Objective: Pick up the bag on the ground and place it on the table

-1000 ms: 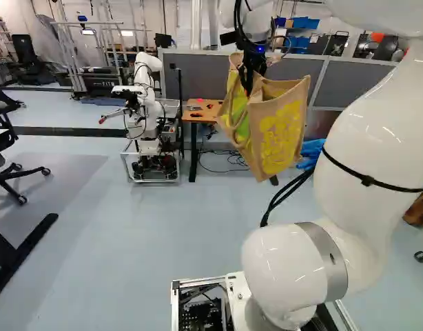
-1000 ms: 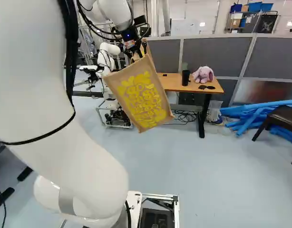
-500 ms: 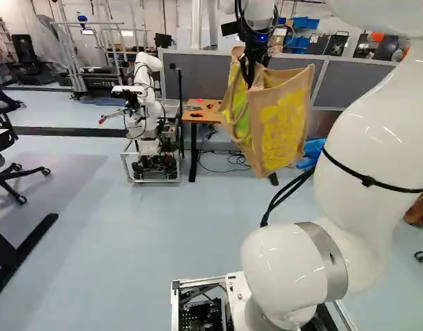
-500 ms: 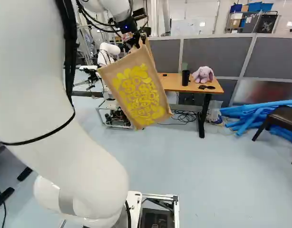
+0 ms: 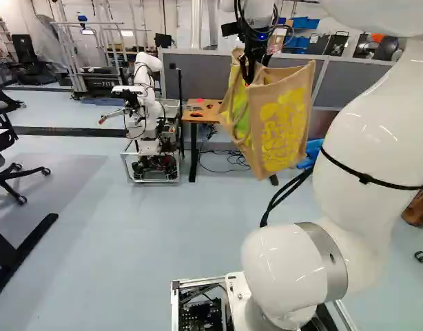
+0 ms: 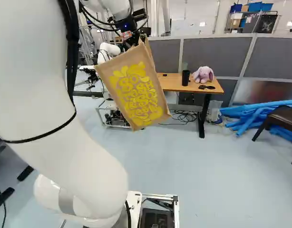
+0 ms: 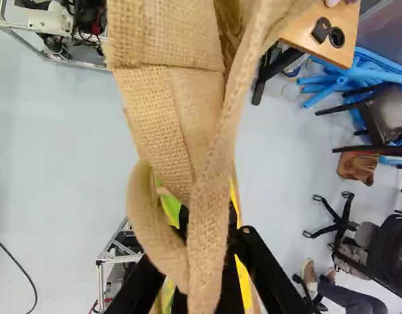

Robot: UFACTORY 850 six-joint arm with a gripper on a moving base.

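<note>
Evidently, the tan burlap bag with yellow print point(image 6: 136, 95) hangs aslant beneath the black fingers point(image 5: 250, 67) clamped on its cloth handles point(image 7: 211, 229), short of the brown wooden counter point(image 6: 172, 83) ahead and to its right.

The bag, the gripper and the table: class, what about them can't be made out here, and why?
- Contents of the bag: hidden by its front panel in the right base view and by cloth and straps in the wrist view.
- Orange pads of the gripper: covered by the handle in the wrist view.
- Left end of the table: behind the bag in the right base view.
- Dark items on it: too small to identify in the left base view.
</note>
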